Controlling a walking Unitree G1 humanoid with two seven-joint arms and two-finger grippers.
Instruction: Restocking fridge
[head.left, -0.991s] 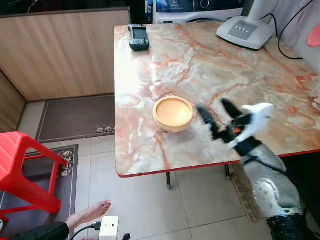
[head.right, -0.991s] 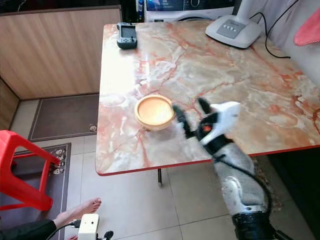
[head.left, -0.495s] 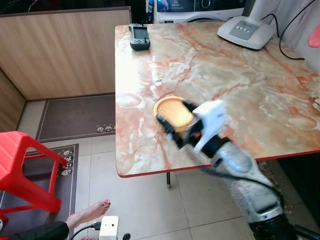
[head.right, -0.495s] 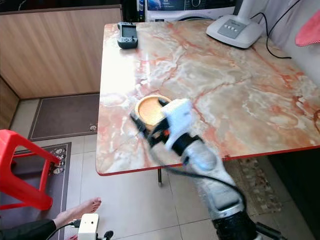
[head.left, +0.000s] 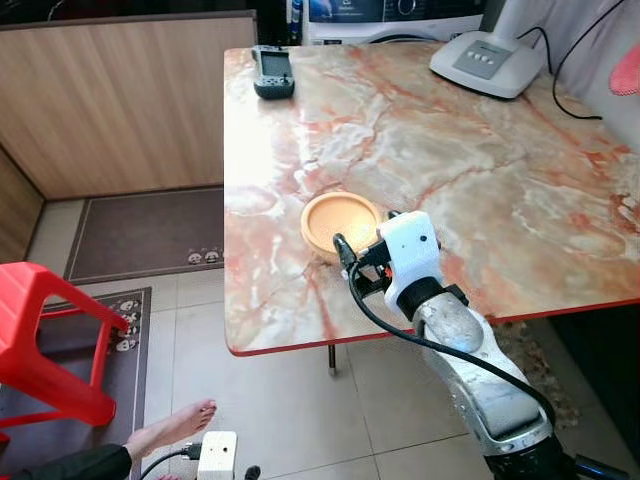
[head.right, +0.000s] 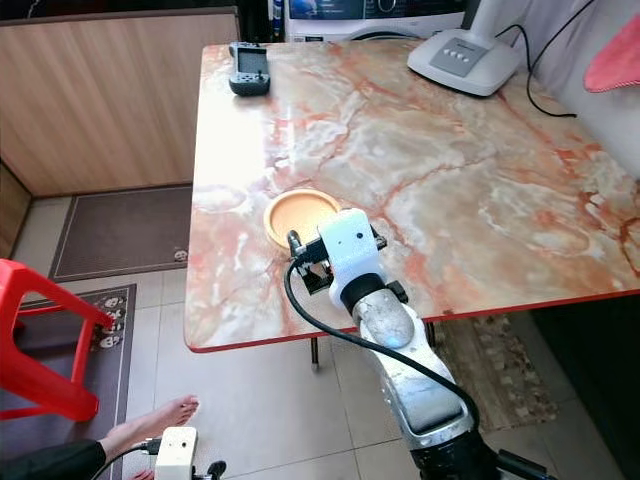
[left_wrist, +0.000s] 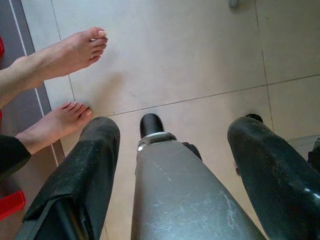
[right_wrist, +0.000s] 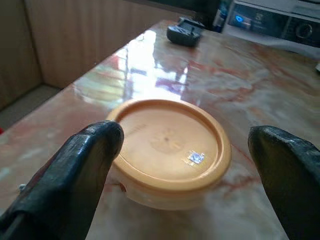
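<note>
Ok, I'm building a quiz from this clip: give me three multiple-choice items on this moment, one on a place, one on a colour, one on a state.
1. Where is the yellow container?
A on the floor
B on the marble table
C on the red stool

2. What colour is its lid?
A yellow-orange
B blue
C green

3. How are the right gripper fingers?
A shut on the container
B open, either side of it
C shut, off to one side

Answers: B, it rests near the table's front edge; A, the right wrist view shows the lid; B, both fingers stand apart with the container between.

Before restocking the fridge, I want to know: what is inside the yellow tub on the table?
The yellow tub has its lid on, so its contents are hidden.
</note>
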